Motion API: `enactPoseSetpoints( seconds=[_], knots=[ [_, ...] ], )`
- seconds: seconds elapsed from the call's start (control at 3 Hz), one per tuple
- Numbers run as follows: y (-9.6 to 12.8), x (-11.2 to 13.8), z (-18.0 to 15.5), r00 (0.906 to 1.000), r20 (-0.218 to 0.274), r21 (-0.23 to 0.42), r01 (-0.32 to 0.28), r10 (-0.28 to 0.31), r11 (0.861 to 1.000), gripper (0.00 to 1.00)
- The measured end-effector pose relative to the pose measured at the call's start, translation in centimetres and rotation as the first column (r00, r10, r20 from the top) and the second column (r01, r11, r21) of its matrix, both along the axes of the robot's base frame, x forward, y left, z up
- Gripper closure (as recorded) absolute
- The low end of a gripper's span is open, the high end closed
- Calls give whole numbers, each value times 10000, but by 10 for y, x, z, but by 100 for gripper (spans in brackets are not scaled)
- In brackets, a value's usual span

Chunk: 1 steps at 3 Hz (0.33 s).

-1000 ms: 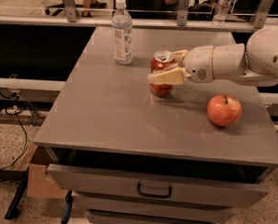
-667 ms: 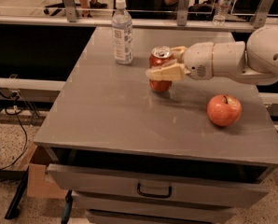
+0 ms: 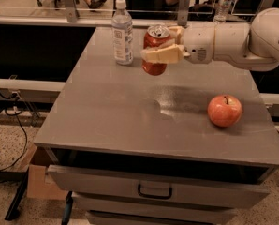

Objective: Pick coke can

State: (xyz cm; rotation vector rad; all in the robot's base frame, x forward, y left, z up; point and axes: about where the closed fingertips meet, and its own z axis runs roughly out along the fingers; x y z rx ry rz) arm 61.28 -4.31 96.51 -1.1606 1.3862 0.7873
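The gripper (image 3: 157,43), mounted on a white robot arm (image 3: 233,41) that reached in from beyond the counter's right edge, was positioned over the far half of the flat grey counter (image 3: 106,121), roughly midway between the left and right edges.

Jaw state: the jaws were closed to the width of the can and no further. The tan fingers (image 3: 163,55) pressed against opposite sides of the small red aluminium coke can (image 3: 154,68); the near finger lay across the can's mid-body and the far finger sat behind its upper rim. The gripper touched nothing else.

The coke can was upright, silver top and pull tab uppermost. Its base appeared to be off the counter surface.

The clear plastic water bottle with white cap (image 3: 122,32) stood upright near the far edge, just left of the can and apart from it. The round red-orange apple (image 3: 224,110) rested near the right edge, toward the near-right corner, well apart from the gripper.

Below the near edge, a grey drawer with a dark handle (image 3: 154,191) stood partly pulled out.
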Motion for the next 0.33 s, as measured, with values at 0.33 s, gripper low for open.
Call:
enactPoseSetpoints(
  seconds=[0.33],
  knots=[
    [0,0,0,10000,0,0,-2,2,10000,100]
  ],
)
